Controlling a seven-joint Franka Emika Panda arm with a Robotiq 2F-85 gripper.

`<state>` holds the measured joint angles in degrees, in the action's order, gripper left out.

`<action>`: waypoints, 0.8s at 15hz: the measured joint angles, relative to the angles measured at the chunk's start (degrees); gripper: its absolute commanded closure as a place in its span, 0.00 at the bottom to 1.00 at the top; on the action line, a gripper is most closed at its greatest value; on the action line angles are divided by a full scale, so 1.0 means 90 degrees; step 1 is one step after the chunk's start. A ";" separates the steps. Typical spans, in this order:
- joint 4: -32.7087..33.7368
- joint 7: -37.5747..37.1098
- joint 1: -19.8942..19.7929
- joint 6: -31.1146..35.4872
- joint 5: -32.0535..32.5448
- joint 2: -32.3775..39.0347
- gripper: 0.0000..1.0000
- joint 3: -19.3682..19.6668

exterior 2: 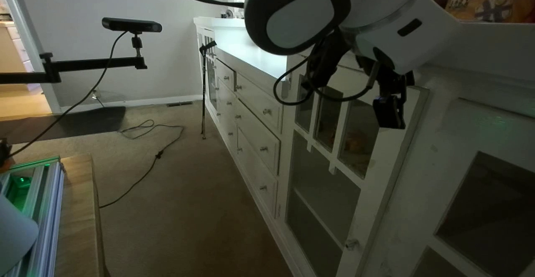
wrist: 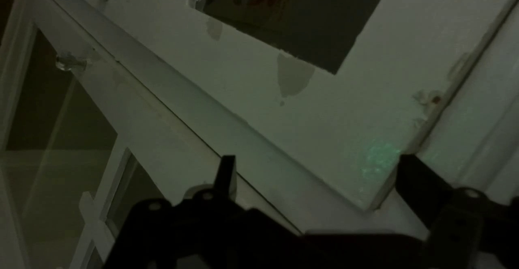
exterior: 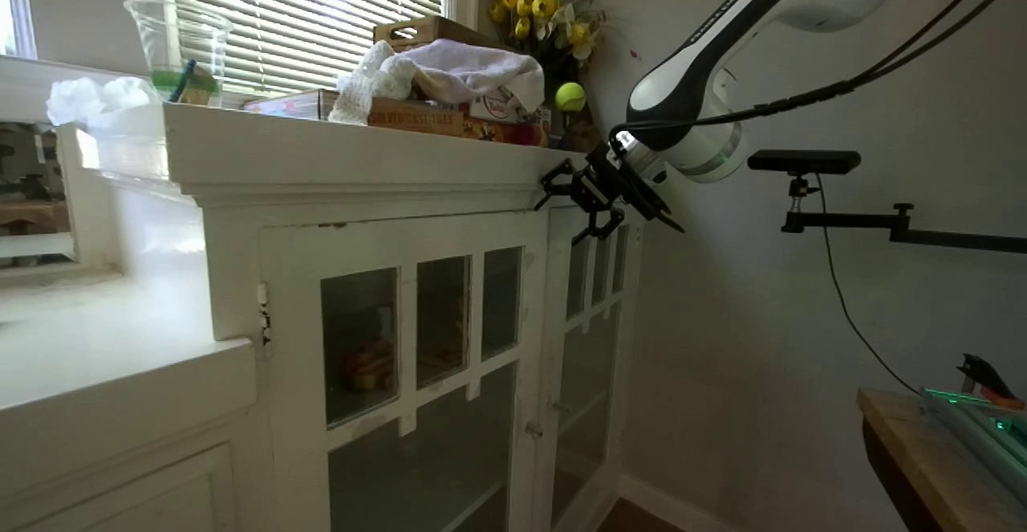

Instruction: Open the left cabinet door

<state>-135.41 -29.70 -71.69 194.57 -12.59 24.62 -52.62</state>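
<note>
Evidently, the wide-spread end effector [exterior: 556, 225] hangs near the free top corner of the left cabinet door [exterior: 407, 391], whose long axis runs upright. The door's knob [exterior: 533, 430] lies well below, so grasping it would likely mean descending.

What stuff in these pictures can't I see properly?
Reddish stuff behind the left cabinet door: too dark and blurry in an exterior view.
The door's bottom: cut off by the lower edge in an exterior view.
Whether the pincer touches that door: its dark fingers cover the spot in the wrist view.
Pale rounded thing: mostly cut off by the left edge in an exterior view.
</note>
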 measured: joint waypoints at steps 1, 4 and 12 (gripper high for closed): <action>0.0007 0.0000 -0.0001 -0.0057 0.0000 -0.0024 0.00 0.0006; 0.0028 -0.0006 -0.0020 -0.0249 -0.0001 -0.0108 0.00 0.0008; 0.0059 -0.0030 -0.0367 -0.0845 -0.0004 -0.0252 0.00 -0.0255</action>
<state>-134.88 -29.97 -74.99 186.97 -12.63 22.35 -54.91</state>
